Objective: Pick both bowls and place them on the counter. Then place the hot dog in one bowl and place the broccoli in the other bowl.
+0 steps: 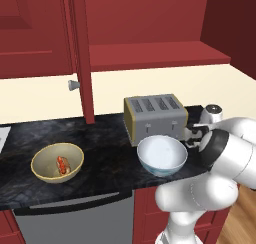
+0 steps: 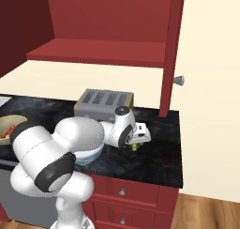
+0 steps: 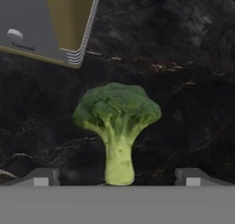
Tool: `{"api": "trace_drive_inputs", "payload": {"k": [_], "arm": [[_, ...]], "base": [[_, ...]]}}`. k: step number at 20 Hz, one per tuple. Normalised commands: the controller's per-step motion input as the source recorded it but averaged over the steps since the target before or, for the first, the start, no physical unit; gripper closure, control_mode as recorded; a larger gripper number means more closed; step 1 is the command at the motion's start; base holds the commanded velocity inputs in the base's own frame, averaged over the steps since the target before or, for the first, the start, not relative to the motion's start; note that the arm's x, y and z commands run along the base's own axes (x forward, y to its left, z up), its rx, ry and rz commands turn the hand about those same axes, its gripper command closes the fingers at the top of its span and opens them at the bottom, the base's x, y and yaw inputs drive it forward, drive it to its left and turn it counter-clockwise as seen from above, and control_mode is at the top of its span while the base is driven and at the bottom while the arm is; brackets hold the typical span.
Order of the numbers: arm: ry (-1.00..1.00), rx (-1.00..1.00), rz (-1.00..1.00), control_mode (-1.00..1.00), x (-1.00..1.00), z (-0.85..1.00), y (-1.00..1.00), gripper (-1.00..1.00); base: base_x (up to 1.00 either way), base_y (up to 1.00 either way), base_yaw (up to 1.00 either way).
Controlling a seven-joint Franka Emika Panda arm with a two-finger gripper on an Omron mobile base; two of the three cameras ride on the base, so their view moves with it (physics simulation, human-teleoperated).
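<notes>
The broccoli (image 3: 117,122) lies on the black counter (image 3: 193,58), its pale stem pointing toward my hand. My gripper (image 3: 118,178) is open, with one fingertip on each side of the stem and not touching it. From the right, the gripper (image 2: 138,141) hangs low over the broccoli (image 2: 135,147), to the right of the toaster. The white bowl (image 1: 161,154) stands empty on the counter (image 1: 100,138) in front of the toaster. The olive-tan bowl (image 1: 57,161) sits further left with the hot dog (image 1: 62,164) inside it.
A silver toaster (image 1: 155,117) stands just behind the white bowl and close to my hand; its corner (image 3: 50,21) is near the broccoli. A red cabinet door (image 1: 82,53) hangs open above the counter. My own arm (image 2: 61,143) covers part of the white bowl (image 2: 91,155).
</notes>
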Motion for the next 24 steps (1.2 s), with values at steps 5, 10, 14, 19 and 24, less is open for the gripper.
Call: {"api": "trace_drive_inputs", "payload": {"k": [5, 10, 14, 19, 24], "arm": [[0.00, 0.00, 0.01, -1.00, 0.23, -0.14, -0.01, -1.00], [0.00, 0.01, 0.02, -1.00, 0.07, -0.17, -0.04, -1.00], [0.00, 0.00, 0.01, -1.00, 0.06, -0.21, 0.00, -1.00], [0.00, 0.00, 0.00, -1.00, 0.13, -0.24, 0.00, -1.00], [0.00, 0.00, 0.00, -1.00, 0.13, -0.23, 0.00, 1.00]], "base": [[0.00, 0.00, 0.00], [0.00, 0.00, 0.00], [0.00, 0.00, 0.00], [0.00, 0.00, 0.00], [0.00, 0.00, 0.00]]}}
